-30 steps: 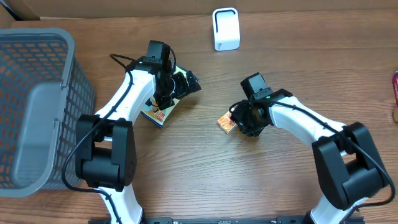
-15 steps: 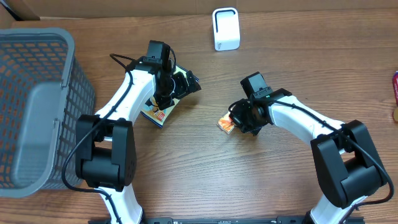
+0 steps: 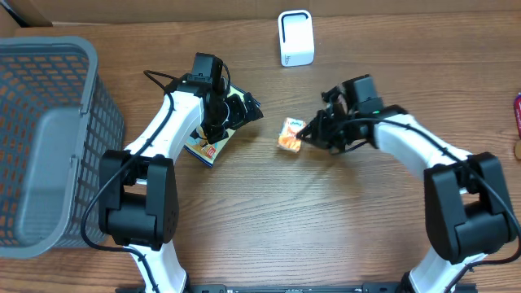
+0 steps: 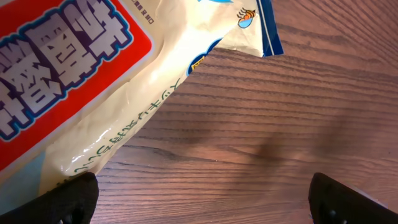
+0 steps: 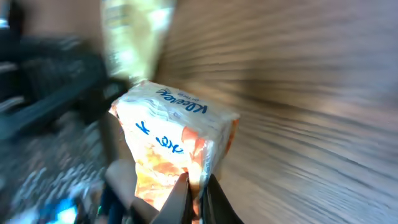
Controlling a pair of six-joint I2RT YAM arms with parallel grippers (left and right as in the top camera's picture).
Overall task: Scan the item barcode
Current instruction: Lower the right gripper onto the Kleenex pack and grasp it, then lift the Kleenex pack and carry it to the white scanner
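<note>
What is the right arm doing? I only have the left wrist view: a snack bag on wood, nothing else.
Observer: The right gripper is shut on a small orange tissue pack, near the middle of the table.
Operator: Where is the scanner from there?
Observer: A white device, likely the scanner, stands upright at the table's far edge, apart from the pack and farther from the robot.

Blue "Kleenex" on tissue pack point(image 5: 180, 134) (tilted), white characters on snack bag point(image 4: 93, 87)
</note>
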